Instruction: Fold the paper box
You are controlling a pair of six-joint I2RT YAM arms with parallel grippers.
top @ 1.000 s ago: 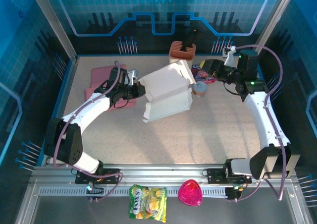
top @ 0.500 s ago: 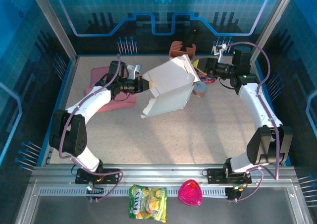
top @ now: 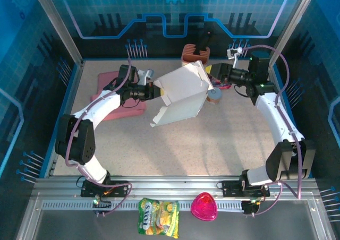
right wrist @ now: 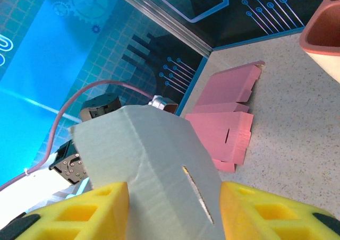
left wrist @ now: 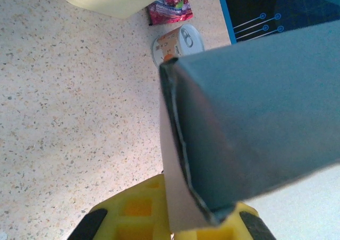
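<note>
Compared with a second earlier, the paper box (top: pixel 183 94) stands higher and more steeply tilted, and both arms reach further toward each other. The box hangs clear of the surface, mid-back, between the two arms.

The left end effector (top: pixel 155 91) is closed tight on the box's left panel; its wrist view shows the card edge (left wrist: pixel 255 107) pinched between the yellow fingers (left wrist: pixel 127 219). The right end effector (top: pixel 211 75) is part-way open beside the right end of the box (right wrist: pixel 143 155), the card ahead of its spread fingers, not yet gripping it.

The step in hand appears to be erecting the shell: panels are raised, but the lower flap hangs unfolded. The next move probably calls for one grip to hold firm while the other presses a panel along its crease, without crushing the card.

Legible writing: the yellow snack bag (top: pixel 158 216) on the front rail appears to read "FOX'S". Print on the can (left wrist: pixel 178 42) and the pink packet (left wrist: pixel 169 7) is too small to read.
</note>
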